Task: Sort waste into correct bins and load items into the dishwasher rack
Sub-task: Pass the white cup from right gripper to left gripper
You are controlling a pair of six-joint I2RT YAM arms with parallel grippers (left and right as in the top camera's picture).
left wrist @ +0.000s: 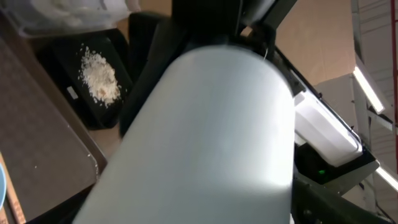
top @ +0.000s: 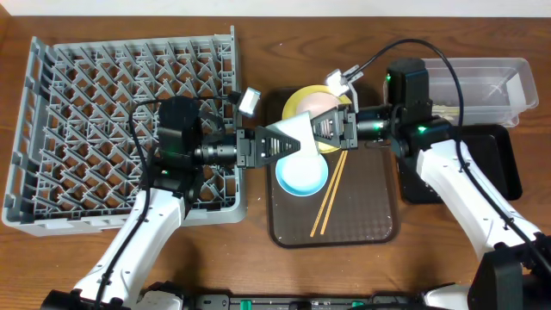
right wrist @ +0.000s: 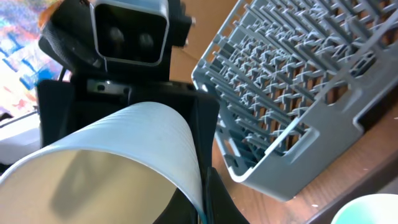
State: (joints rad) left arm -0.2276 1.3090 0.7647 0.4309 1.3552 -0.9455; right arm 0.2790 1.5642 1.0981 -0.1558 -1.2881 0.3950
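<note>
A white cup (top: 295,136) hangs between my two grippers above the brown tray (top: 370,226). My right gripper (top: 320,131) is shut on its rim, as the right wrist view shows (right wrist: 198,186). My left gripper (top: 274,144) is at the cup's other side. The cup's wall (left wrist: 205,143) fills the left wrist view and hides the jaws. On the tray are a light-blue bowl (top: 301,176), two chopsticks (top: 329,195) and a pale-yellow plate (top: 299,103). The grey rack (top: 112,129) is at the left. Rice crumbs (left wrist: 99,78) lie in the black tray (top: 504,164). The wrapper is not in view.
A clear tub (top: 486,82) stands at the back right, behind the black tray. A cream round shape (top: 322,100) sits on the plate, partly under my right arm. The rack's near corner (right wrist: 273,180) is close to the held cup.
</note>
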